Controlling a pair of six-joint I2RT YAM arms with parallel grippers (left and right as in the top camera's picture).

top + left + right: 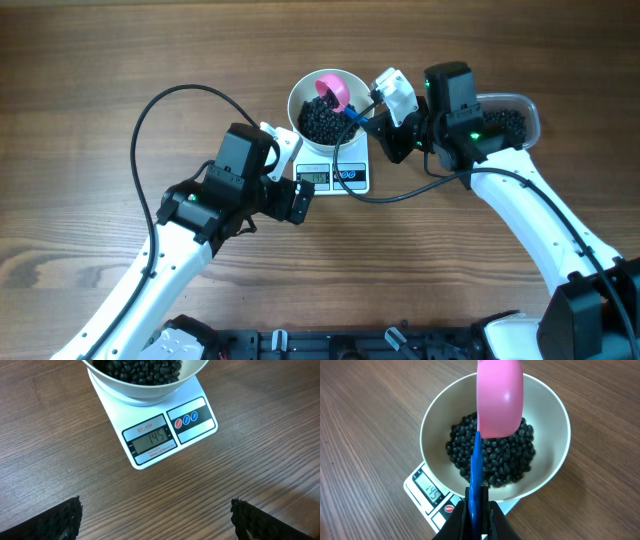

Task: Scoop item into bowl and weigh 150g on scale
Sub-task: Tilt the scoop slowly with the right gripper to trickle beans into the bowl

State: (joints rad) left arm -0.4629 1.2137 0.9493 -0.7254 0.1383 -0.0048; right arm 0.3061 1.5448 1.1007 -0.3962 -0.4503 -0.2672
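- Atop the small white digital scale [197, 402], tiny black beans [492, 457] heap in the round white bowl [432, 425]; the display [152, 442] reads 145, slightly short.
- Above the scale, my right gripper [479, 510] pinches the blue-handled pink scoop [500, 397], tipped for pouring.
- Near the scale, my left gripper [157, 520] hangs spread, watching that display.

bare table [280, 460] free between the wide-parted jaws of the left gripper [157, 520], scale [150, 442] and bowl [142, 394] blocking just ahead of it, pink scoop [500, 395] clamped in the right gripper [476, 510] hanging over part of the bowl's mouth straight ahead, clear tub [520, 105] behind its wrist
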